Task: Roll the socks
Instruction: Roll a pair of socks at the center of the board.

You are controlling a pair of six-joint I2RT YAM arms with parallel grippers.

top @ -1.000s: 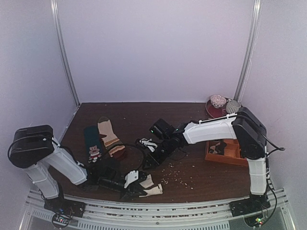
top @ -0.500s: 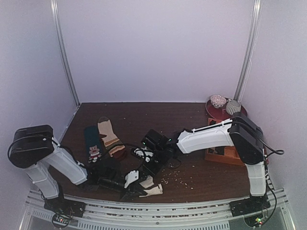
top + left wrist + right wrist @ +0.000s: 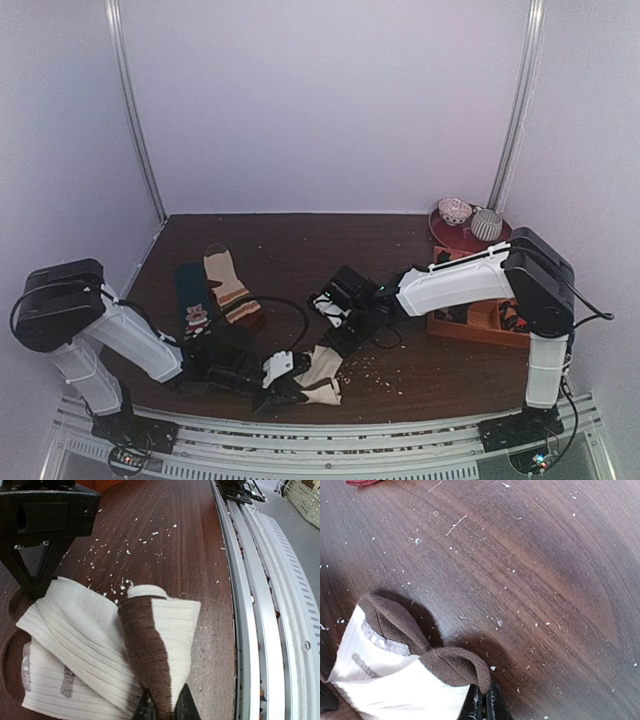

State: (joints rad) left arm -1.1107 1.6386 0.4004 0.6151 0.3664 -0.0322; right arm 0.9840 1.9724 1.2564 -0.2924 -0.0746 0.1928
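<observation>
The socks (image 3: pixel 320 372) lie near the table's front edge, cream-white ribbed fabric with brown ends, one laid over the other. In the left wrist view the socks (image 3: pixel 85 630) fill the lower left, and my left gripper (image 3: pixel 165 706) is shut on a brown end. My left gripper (image 3: pixel 296 390) sits low at their near side. In the right wrist view my right gripper (image 3: pixel 485 704) is shut on the brown cuff of the socks (image 3: pixel 390 685). My right gripper (image 3: pixel 338 343) stands at their far edge.
A tan striped sock (image 3: pixel 228 285) and a dark teal sock (image 3: pixel 192 300) lie at the left. An orange tray (image 3: pixel 480 322) and a red plate (image 3: pixel 465 238) with rolled balls stand at the right. White crumbs (image 3: pixel 375 375) dot the wood. A metal rail (image 3: pixel 250 605) runs along the front.
My right gripper has closed on the brown cuff and drawn back to the right, pulling the cream fabric out with it. The left gripper stays shut on its end.
</observation>
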